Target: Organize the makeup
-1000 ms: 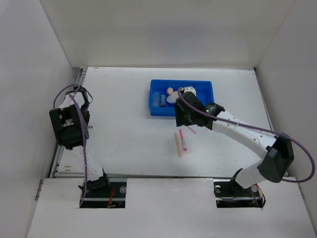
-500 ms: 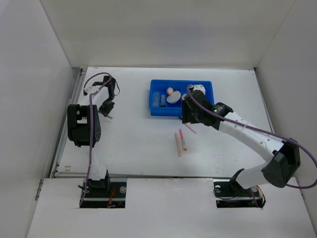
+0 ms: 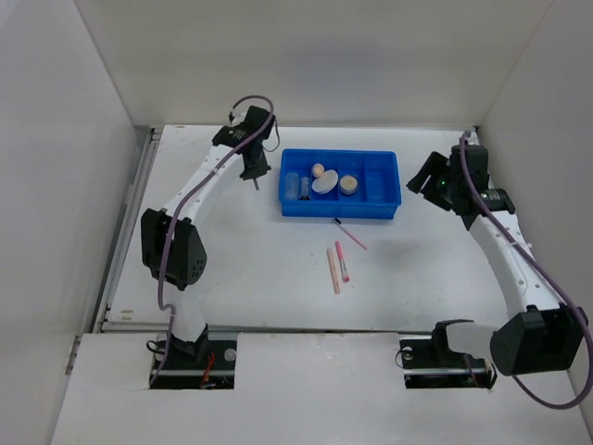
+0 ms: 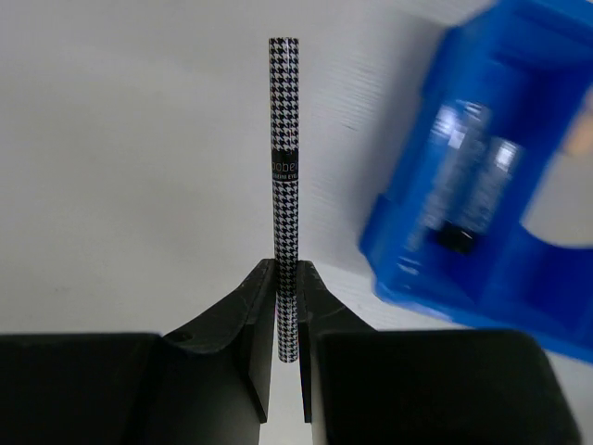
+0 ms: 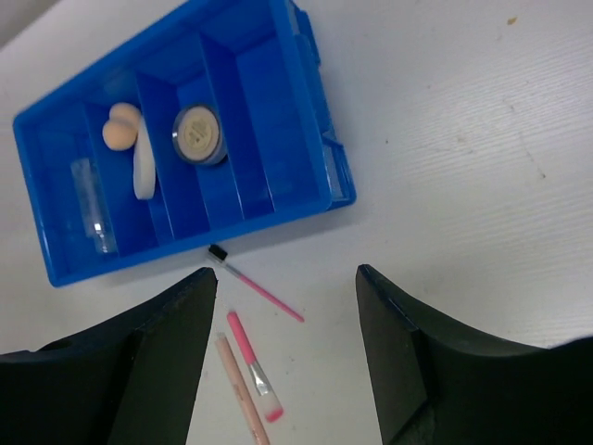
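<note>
Black-and-white houndstooth pencil (image 4: 284, 167) clamped in left gripper (image 4: 287, 271), near blue tray (image 5: 273, 120); right gripper (image 5: 285, 272) — jaws spread, holding nothing — over bench (image 5: 463, 139); pink pencil (image 5: 250, 366) and peach pencil (image 5: 241, 389) lie loose near tray.

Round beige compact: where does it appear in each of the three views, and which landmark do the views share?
Top external: the round beige compact sits in the blue divided plastic tray, just right of the cream round puff.
Left wrist: not visible; only the tray's blurred end shows.
Right wrist: upper left, inside the tray.
Shared landmark: the blue tray.
</note>
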Controlling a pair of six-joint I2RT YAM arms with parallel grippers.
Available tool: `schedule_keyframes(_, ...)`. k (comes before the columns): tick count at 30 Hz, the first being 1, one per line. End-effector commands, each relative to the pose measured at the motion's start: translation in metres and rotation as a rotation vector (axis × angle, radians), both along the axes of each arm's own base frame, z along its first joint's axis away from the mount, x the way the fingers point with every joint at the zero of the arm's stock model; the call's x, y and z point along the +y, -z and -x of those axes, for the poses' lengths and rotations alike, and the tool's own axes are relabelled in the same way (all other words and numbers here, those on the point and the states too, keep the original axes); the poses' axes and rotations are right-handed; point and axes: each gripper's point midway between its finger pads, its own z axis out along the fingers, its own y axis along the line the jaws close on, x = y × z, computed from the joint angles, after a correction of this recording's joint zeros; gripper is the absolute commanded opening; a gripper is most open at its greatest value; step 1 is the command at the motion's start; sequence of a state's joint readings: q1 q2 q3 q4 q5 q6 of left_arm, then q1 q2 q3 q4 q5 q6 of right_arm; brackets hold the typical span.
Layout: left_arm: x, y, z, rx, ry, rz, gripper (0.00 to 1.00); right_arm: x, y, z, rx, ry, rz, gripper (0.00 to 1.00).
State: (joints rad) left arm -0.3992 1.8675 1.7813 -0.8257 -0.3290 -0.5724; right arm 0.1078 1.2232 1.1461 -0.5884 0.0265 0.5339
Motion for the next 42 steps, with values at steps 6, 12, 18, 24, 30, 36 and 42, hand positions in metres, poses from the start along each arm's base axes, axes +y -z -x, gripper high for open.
schedule_keyframes(6, -0.154, -0.061, 0.023, -0.055, 0.503, 0.134, 0.0, -0.01, -0.014, -0.008, -0.065, 0.019, -0.151, 0.68)
schedule_keyframes(12, -0.244, -0.075, 0.027, -0.127, 0.696, 0.264, 0.0, -0.021, -0.02, 0.002, -0.082, 0.066, -0.107, 0.68)
schedule_keyframes(18, -0.299, -0.084, 0.034, -0.145, 0.802, 0.5, 0.0, -0.028, -0.028, 0.014, -0.101, 0.096, -0.085, 0.68)
schedule_keyframes(24, -0.343, -0.078, 0.022, -0.166, 0.822, 0.685, 0.0, -0.027, -0.031, 0.023, -0.116, 0.101, -0.093, 0.68)
schedule_keyframes(30, -0.373, -0.062, -0.005, -0.2, 0.718, 0.821, 0.0, -0.029, -0.034, 0.032, -0.123, 0.108, -0.088, 0.68)
schedule_keyframes(36, -0.381, -0.04, -0.037, -0.219, 0.554, 0.897, 0.0, -0.032, -0.03, 0.043, -0.101, 0.127, -0.075, 0.69)
schedule_keyframes(42, -0.373, -0.027, -0.051, -0.252, 0.475, 0.849, 0.0, -0.036, -0.033, 0.053, -0.109, 0.137, -0.056, 0.69)
